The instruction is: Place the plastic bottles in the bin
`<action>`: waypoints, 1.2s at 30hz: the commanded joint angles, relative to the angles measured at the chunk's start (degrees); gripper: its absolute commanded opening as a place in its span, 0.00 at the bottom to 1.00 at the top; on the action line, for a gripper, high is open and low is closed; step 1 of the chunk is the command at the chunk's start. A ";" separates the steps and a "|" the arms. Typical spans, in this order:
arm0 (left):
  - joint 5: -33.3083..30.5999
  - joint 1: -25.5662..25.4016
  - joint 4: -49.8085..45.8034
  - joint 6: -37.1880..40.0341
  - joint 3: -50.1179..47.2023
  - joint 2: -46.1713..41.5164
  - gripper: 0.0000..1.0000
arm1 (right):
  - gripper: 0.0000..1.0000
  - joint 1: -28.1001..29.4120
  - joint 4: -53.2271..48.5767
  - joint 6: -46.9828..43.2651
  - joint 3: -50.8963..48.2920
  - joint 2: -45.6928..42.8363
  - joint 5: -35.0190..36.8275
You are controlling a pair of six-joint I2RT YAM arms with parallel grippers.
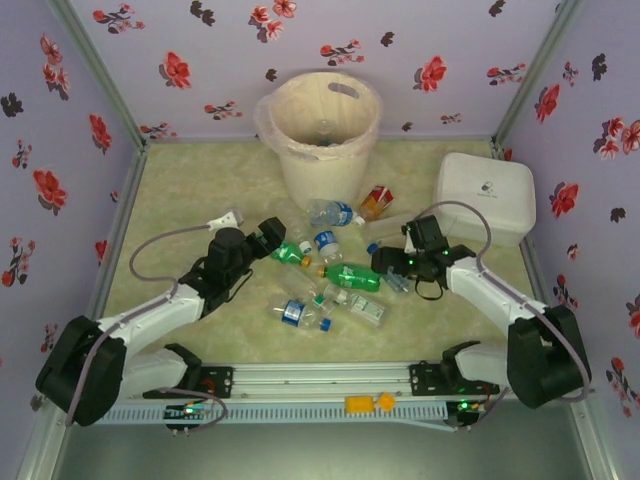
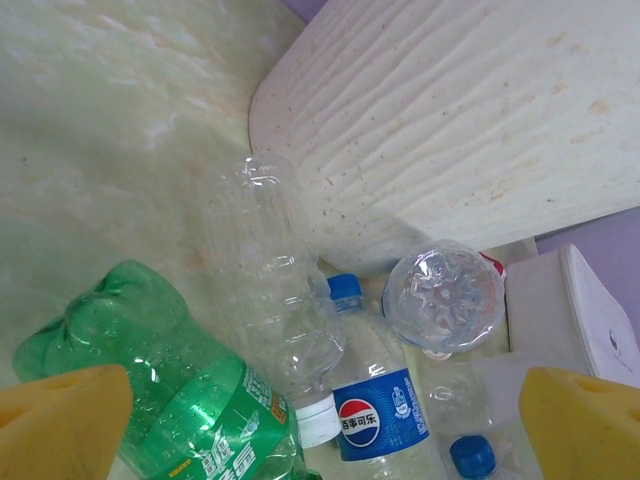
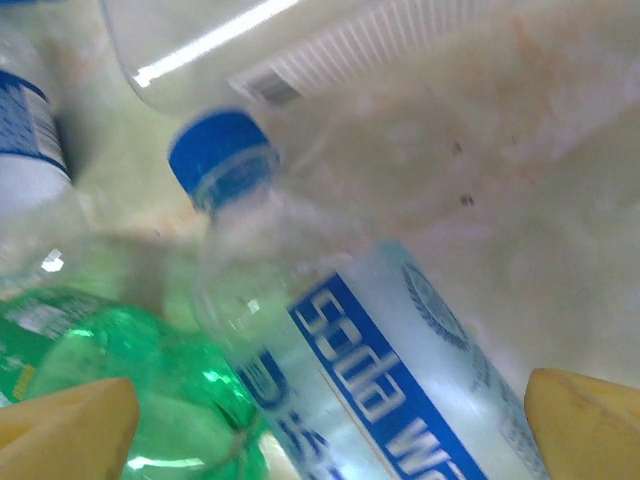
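Right wrist: right tool (image 3: 327,432) spread wide over soda bottle (image 3: 395,370).

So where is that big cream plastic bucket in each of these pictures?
Top external view: the large round cream plastic bucket sits upper middle.
Left wrist view: its ribbed cream side takes the upper right.
Right wrist view: too close on a clear blue-capped soda water bottle to tell.
Shared landmark: the white rounded rectangular box, beside the bucket in the first two.

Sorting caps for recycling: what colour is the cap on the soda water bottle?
Blue. The cap shows best in the right wrist view.
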 commanded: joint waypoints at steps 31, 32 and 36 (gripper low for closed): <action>-1.59 0.17 0.04 1.12 -0.28 -3.23 1.00 | 0.65 -0.26 -2.47 -0.07 1.45 7.65 4.78; -1.76 0.25 0.04 1.14 -0.20 -3.08 1.00 | 0.62 -0.27 -2.76 -0.16 1.42 7.08 4.69; -2.03 0.35 1.43 0.76 0.41 -1.19 1.00 | 0.54 -0.29 -4.87 -0.14 1.43 2.26 4.75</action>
